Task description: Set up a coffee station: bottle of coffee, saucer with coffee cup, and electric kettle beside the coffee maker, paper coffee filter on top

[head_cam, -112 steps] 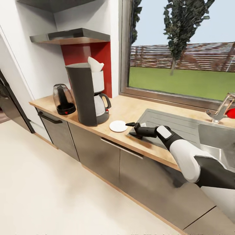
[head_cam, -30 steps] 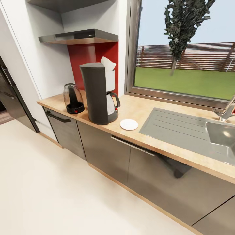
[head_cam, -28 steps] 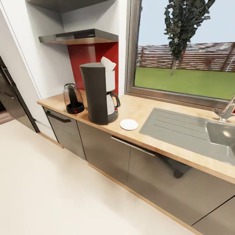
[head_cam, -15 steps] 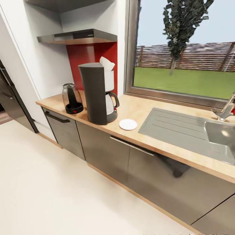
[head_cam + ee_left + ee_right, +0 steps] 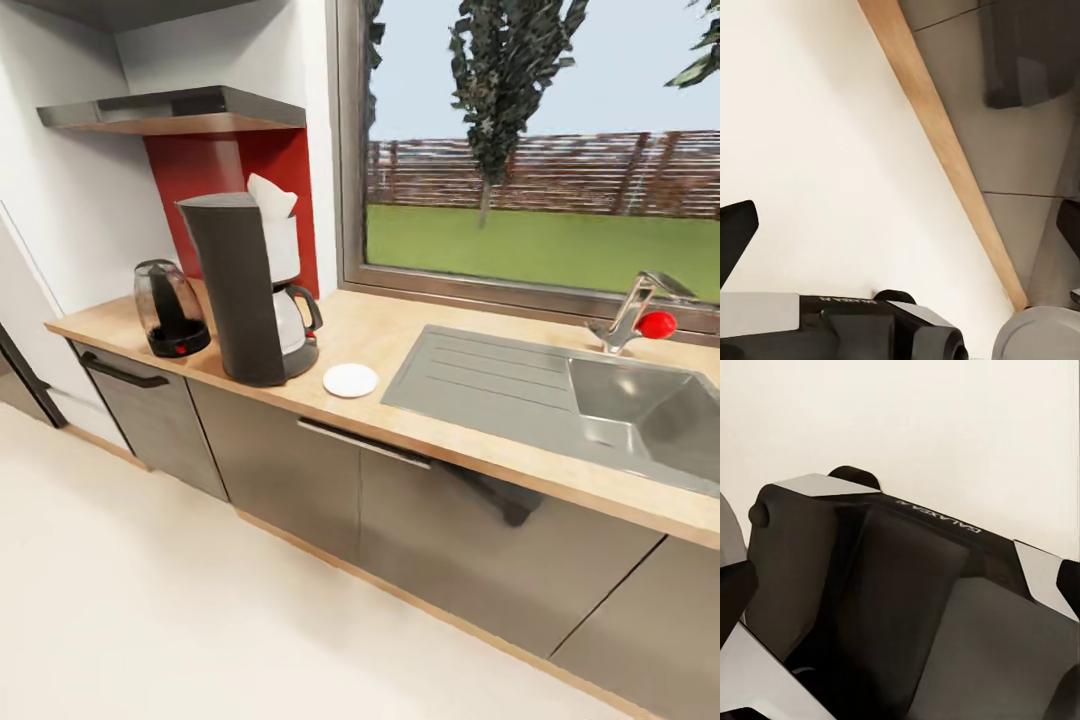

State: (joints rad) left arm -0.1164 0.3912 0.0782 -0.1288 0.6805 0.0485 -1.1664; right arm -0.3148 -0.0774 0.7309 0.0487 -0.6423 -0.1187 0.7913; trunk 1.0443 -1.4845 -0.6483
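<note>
1. My left fingers stand wide apart and hold nothing. For my right gripper, I cannot tell.
2. The saucer lies bare on the countertop, just beside the coffee maker. The kettle stands on the maker's far side.
3. Risk: a cup set off-centre may tip off the saucer.
4. Risk: an arm swung low over the coffee maker may strike the filter.

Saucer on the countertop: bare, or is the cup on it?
Bare. The saucer lies flat and white beside the coffee maker, nothing on it.
</note>
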